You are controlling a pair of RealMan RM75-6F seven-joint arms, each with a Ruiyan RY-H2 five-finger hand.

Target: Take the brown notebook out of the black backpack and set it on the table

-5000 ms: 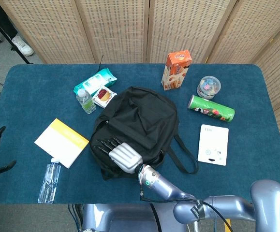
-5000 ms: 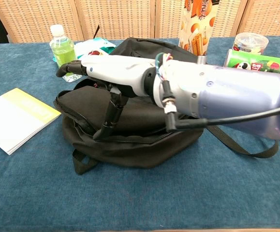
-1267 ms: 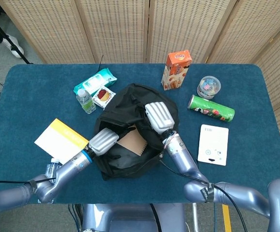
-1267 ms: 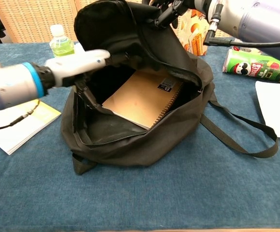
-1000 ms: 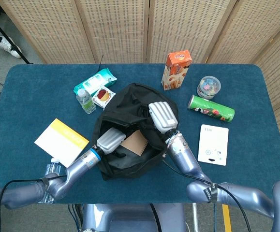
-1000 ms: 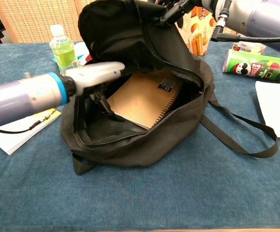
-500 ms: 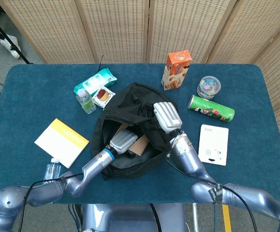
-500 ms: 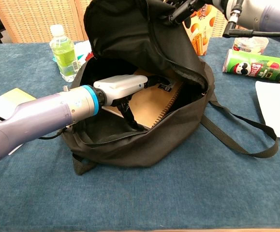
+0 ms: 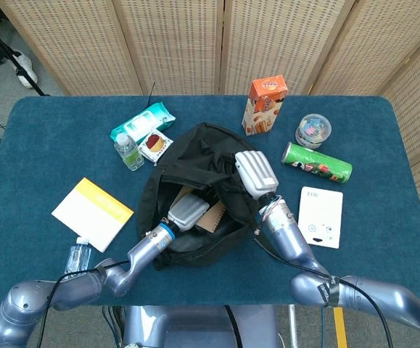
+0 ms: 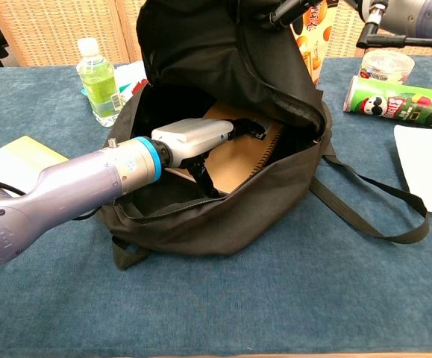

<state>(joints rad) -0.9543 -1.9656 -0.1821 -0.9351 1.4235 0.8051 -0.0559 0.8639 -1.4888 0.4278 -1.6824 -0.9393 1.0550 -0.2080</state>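
Note:
The black backpack point(image 9: 208, 148) point(image 10: 223, 224) lies open in the middle of the table. The brown spiral notebook point(image 9: 212, 217) point(image 10: 242, 160) rests inside it, partly covered. My left hand point(image 9: 188, 210) point(image 10: 192, 139) reaches into the opening and lies over the notebook, its dark fingers stretched across the cover and the thumb hanging at the near edge. No firm grip shows. My right hand point(image 9: 256, 172) point(image 10: 286, 11) grips the bag's upper flap and holds it raised.
A yellow-and-white pad point(image 9: 92, 214) point(image 10: 14, 160) and a lying water bottle point(image 9: 73, 270) are at the left. A green bottle point(image 9: 128, 152), orange carton point(image 9: 264, 106), jar point(image 9: 313, 130), green can point(image 9: 316, 163) and white booklet point(image 9: 320, 217) ring the bag. A strap point(image 10: 372, 216) trails right.
My left hand has pushed deeper into the bag, from the opening's rim to over the notebook. My right hand has lifted the flap a little higher and to the right.

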